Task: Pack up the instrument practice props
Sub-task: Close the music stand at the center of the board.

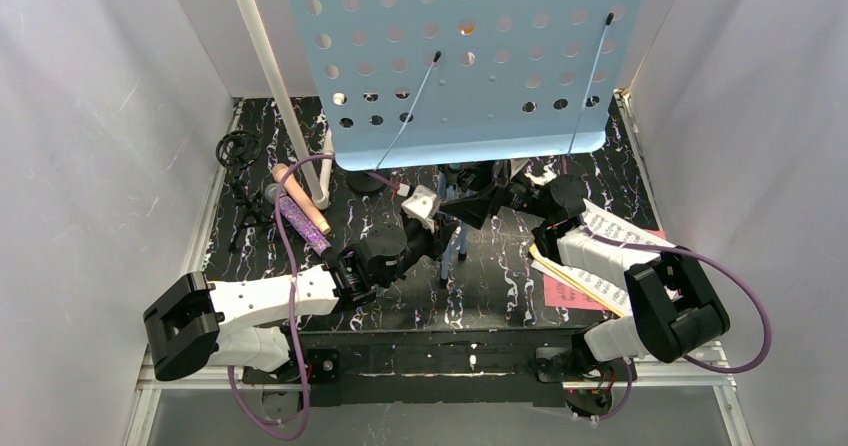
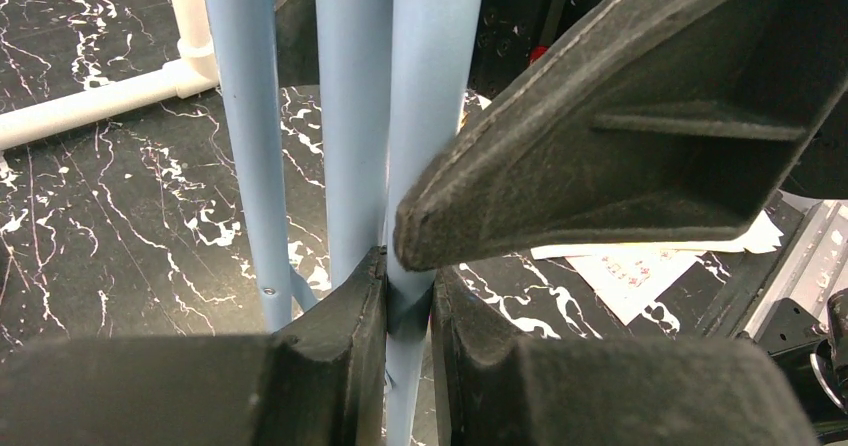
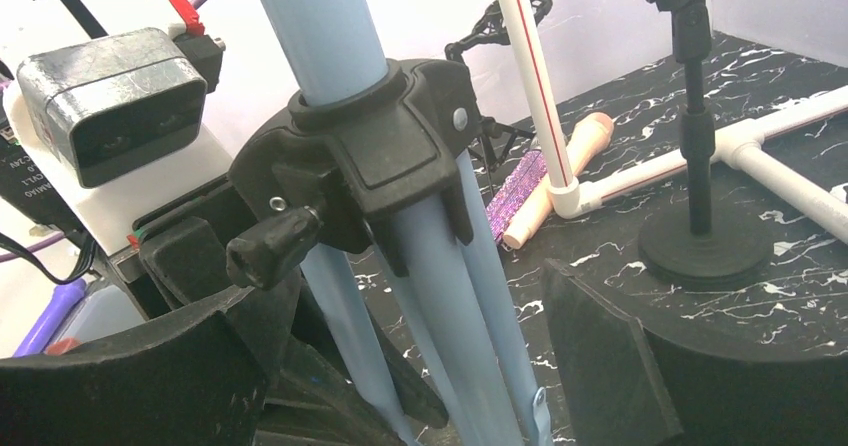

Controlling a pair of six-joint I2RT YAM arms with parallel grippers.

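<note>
Pressure from the left gripper (image 2: 408, 301) falls on one thin light-blue leg (image 2: 430, 86) of the music stand. Its jaws are almost fully together with the tube pinched between the fingertips, high on the leg, probably to steady the stand or to draw that leg inward for folding. Directly ahead of it, the right gripper (image 3: 420, 366) is spread wide and holds nothing. Its fingers bracket the bundle of three legs just below the black collar (image 3: 370, 146), and one fingertip touches, or nearly touches, the very tube the left one grips. A locking knob (image 3: 272, 248) juts from the collar toward one of the right gripper's fingers, which looks like the reason for coming in at that height.

High above both grippers the light-blue perforated music rack (image 1: 470, 56) stands upright on the stand, not yet packed. Ahead of the right gripper and off to one side is the round-base mic mount (image 3: 700, 246), near but apart. Farther ahead the pink microphone (image 3: 575, 151) and the glittery purple microphone (image 3: 515, 191) lie side by side against the white pipe frame (image 3: 535, 86). Behind the right gripper, beneath its arm, the sheet-music pages (image 1: 605, 266) lie on the table (image 1: 490, 291). Room is tight between the two grippers, while bare marbled tabletop shows to the left gripper's left.
</note>
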